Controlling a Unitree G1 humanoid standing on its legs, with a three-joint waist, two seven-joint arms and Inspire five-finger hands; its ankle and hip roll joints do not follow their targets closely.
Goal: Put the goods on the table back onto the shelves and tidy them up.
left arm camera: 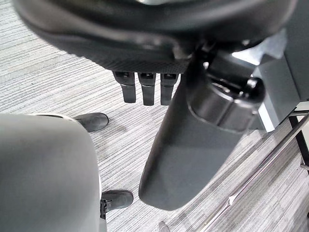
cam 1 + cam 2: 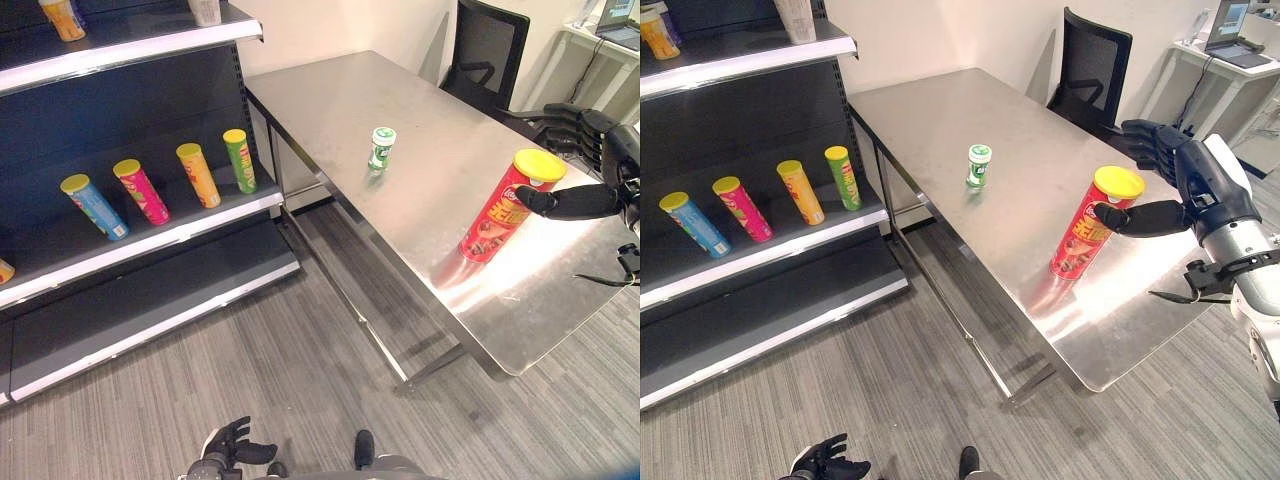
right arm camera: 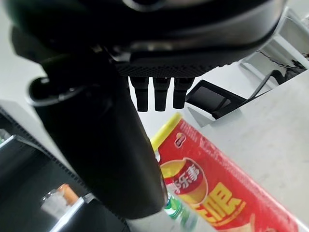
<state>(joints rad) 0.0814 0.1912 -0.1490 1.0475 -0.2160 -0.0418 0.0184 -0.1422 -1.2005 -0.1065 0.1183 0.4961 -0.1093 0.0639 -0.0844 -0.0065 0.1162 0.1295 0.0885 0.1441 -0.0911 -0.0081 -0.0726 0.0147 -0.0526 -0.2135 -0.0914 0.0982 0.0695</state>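
The red canister (image 2: 1087, 226) stands upright near the front right corner of the worktop (image 2: 940, 120), its long axis vertical and its yellow lid on top. The right robot hand (image 2: 1170, 180) is just beside it on the side toward the worktop's right edge. The thumb tip reaches the upper wall just under the lid; whether it touches I cannot tell. The fingers are straight and spread behind the can, so the grasp is wide and nothing is gripped yet. Closing on it would seem to call for the fingers to come round the far side.

The left robot hand (image 2: 228, 445) hangs low over the floor, loosely open and well apart from any goods.

A small green bottle (image 2: 979, 166) stands near the worktop's middle, clear of the canister. The shelves (image 2: 760, 255) lie off the worktop's left edge, carrying four canisters (image 2: 760, 205) standing side by side. A black chair (image 2: 1090, 65) stands at the far right edge.
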